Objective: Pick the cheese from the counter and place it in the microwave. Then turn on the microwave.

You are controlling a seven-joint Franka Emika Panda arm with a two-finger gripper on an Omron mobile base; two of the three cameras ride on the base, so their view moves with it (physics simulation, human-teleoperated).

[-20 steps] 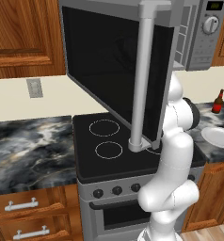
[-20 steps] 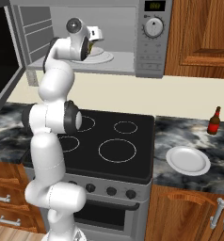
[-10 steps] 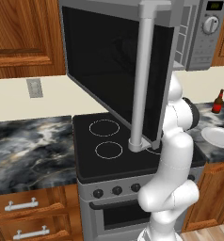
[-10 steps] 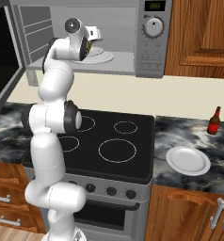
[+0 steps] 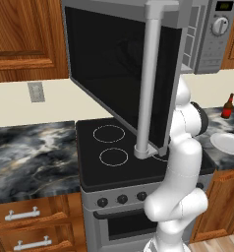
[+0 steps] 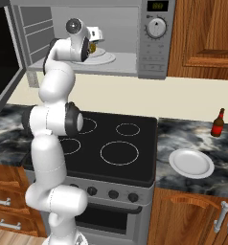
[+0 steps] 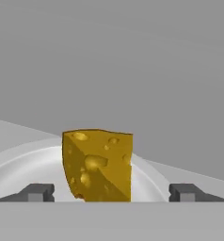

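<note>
Cheese (image 7: 99, 164): one wedge on one turntable (image 7: 20, 169), pincer (image 7: 111, 192) spread wide, gripping nothing.

Microwave (image 6: 154, 48) door open, arm reaching in. Gripper (image 6: 93, 47) inside over turntable (image 6: 106, 58), w/ cheese (image 6: 92, 48) a yellow speck at its tip; grip unclear. Stovetop (image 6: 111, 150) below. Plate (image 6: 191, 163) & bottle (image 6: 217, 123) on counter (image 6: 202, 141) at right, apart.

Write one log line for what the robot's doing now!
gripper: open | cheese: released, on microwave plate | door: open
</note>
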